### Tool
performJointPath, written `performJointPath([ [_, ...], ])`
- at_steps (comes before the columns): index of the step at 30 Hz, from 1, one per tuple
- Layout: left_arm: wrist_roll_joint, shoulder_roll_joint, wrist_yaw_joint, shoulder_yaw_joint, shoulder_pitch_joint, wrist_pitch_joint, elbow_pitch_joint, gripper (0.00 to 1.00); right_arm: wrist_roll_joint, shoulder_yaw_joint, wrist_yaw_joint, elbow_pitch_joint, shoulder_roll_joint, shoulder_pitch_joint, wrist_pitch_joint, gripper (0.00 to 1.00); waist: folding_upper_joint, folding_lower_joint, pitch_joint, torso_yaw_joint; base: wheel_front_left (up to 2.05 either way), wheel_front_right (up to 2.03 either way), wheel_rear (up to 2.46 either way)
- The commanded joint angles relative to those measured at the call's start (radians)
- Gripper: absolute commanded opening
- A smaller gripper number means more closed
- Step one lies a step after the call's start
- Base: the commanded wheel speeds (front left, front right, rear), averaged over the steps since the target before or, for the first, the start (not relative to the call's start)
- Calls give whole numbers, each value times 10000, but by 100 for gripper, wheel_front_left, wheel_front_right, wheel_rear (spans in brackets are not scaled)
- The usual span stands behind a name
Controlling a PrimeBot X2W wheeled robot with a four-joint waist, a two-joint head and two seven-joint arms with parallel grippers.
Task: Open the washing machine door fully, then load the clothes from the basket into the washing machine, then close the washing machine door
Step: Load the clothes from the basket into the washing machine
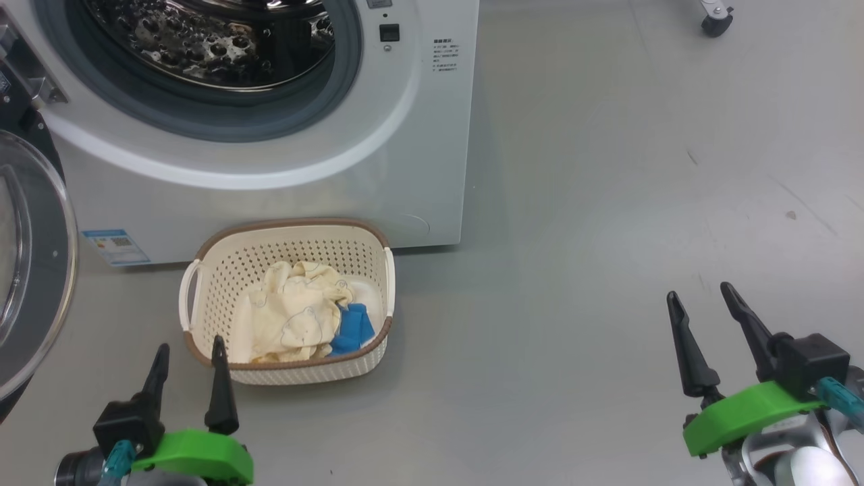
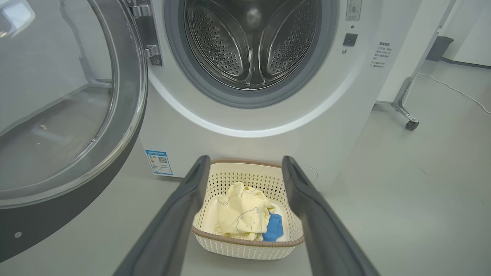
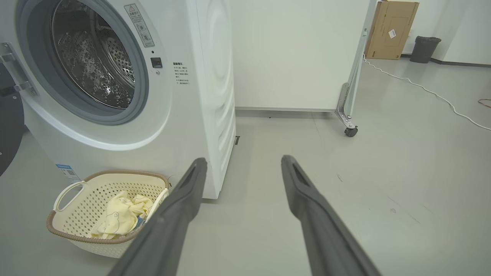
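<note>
The white washing machine (image 1: 283, 182) stands ahead with its drum (image 2: 251, 42) exposed. Its round black-rimmed glass door (image 1: 30, 270) is swung open to the left. The cream basket (image 1: 364, 368) sits on the floor right in front of the machine, holding pale yellow clothes (image 1: 293, 314) printed with bears and a blue cloth piece (image 1: 352, 329). My left gripper (image 1: 190, 354) stands open just short of the basket's near-left corner, nothing between its fingers. My right gripper (image 1: 702, 297) is open over bare floor, well to the right of the basket. The left wrist view frames the clothes (image 2: 239, 214) between its fingers.
A white partition on castor legs (image 3: 350, 128) stands right of the machine. A cable (image 3: 429, 92) trails across the far floor, with a cardboard box (image 3: 395, 28) and a dark bin (image 3: 424, 49) beyond. Grey floor (image 1: 607, 236) stretches to the right.
</note>
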Motion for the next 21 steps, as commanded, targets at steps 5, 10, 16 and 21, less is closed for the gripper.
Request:
performJointPath([
  [5,30,200,11,285,-571,-168,-193,100,60,206,2,-279,-114,-256,-99,100,-1,0,10,24,165,-165,0],
  [10,-45,198,-115,220,-576,-207,-243,100,70,216,2,-266,-114,-259,-110,100,-1,0,26,48,204,-184,-20],
  [16,-85,249,-149,203,-557,-250,-261,100,56,233,2,-243,-114,-277,-116,100,-1,0,19,66,126,-126,0],
  [21,-99,253,-130,169,-507,-275,-269,100,41,232,2,-227,-114,-276,-105,100,-1,0,-20,71,51,-51,0],
])
